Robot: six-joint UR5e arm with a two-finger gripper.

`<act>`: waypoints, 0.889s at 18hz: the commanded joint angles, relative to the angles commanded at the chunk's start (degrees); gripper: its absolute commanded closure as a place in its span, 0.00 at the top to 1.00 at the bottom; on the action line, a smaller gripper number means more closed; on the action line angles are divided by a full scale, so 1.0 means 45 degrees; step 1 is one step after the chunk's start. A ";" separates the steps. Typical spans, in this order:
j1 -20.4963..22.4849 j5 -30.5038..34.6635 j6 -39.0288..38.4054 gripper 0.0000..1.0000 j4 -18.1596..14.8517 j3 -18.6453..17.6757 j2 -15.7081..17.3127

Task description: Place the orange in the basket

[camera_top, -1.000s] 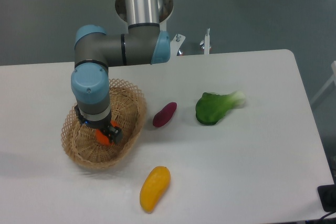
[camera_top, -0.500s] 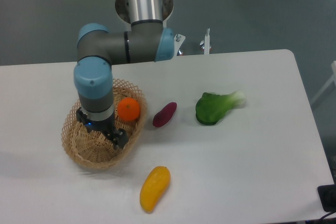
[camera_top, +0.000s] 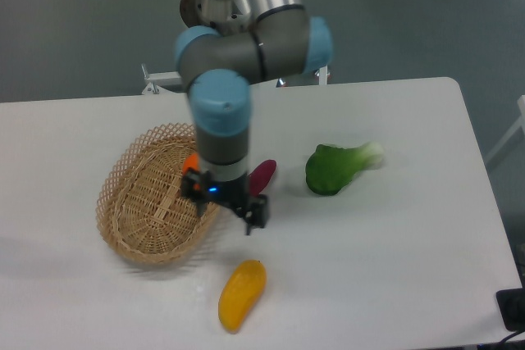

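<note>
The orange [camera_top: 190, 161] shows only as a small bright sliver inside the right side of the woven wicker basket [camera_top: 115, 202]; my wrist hides most of it. My gripper [camera_top: 232, 206] hangs over the basket's right rim and the table beside it. It is open, with nothing between its fingers. One dark fingertip [camera_top: 255, 214] points down toward the table, just right of the basket.
A purple sweet potato [camera_top: 266, 171] lies right behind the gripper, partly covered by it. A yellow-orange mango [camera_top: 242, 293] lies near the front edge, below the gripper. A green leafy vegetable [camera_top: 336, 167] sits to the right.
The gripper let go of the orange, which now rests in the basket. The arm has swung right, from inside the basket to its right rim.
</note>
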 joint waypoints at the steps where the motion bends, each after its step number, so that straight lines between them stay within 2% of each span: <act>1: 0.0273 0.0019 0.0412 1.00 0.0000 -0.0039 -0.0019; 4: 0.0958 0.0254 0.1741 1.00 0.0000 -0.0234 0.0039; 7: 0.1310 0.0429 0.1900 1.00 0.0020 -0.0177 -0.0020; 9: 0.1370 0.0449 0.2017 1.00 0.0000 -0.0118 -0.0117; 13: 0.1409 0.1052 0.3772 1.00 0.0078 -0.0040 -0.0254; 16: 0.1622 0.1191 0.4010 1.00 0.0098 0.0311 -0.0565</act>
